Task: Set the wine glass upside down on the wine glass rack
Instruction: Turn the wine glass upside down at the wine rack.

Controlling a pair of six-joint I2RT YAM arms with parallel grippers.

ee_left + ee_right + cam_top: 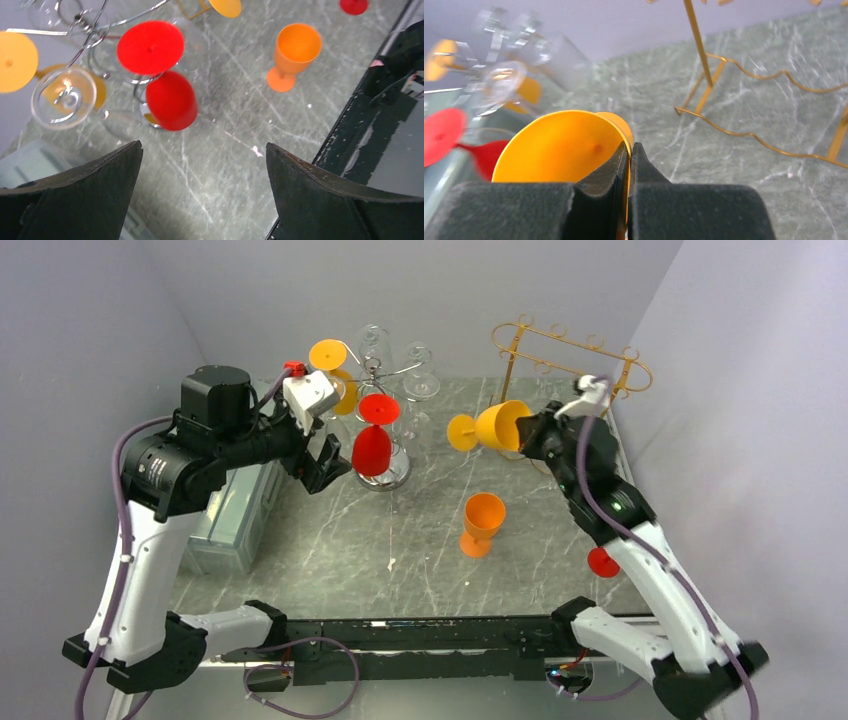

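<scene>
My right gripper point(527, 430) is shut on the rim of a yellow wine glass point(497, 427). It holds the glass on its side above the table, foot pointing left. In the right wrist view one finger sits inside the bowl of the yellow wine glass point(559, 150) and the other outside, with the right gripper point(629, 150) pinching the thin wall. The gold wire wine glass rack point(570, 352) stands just behind and to the right, its base wires point(744, 132) on the marble. My left gripper point(325, 460) point(202, 150) stands open and holds nothing, beside a red glass point(372, 448) hanging upside down.
A chrome tree stand point(382, 375) at the back centre carries the red glass point(171, 100), a yellow one point(335, 365) and clear glasses. An orange glass point(482, 523) point(295, 52) stands upright mid-table. A red foot point(603, 561) shows by the right arm. A grey box point(235, 515) sits left.
</scene>
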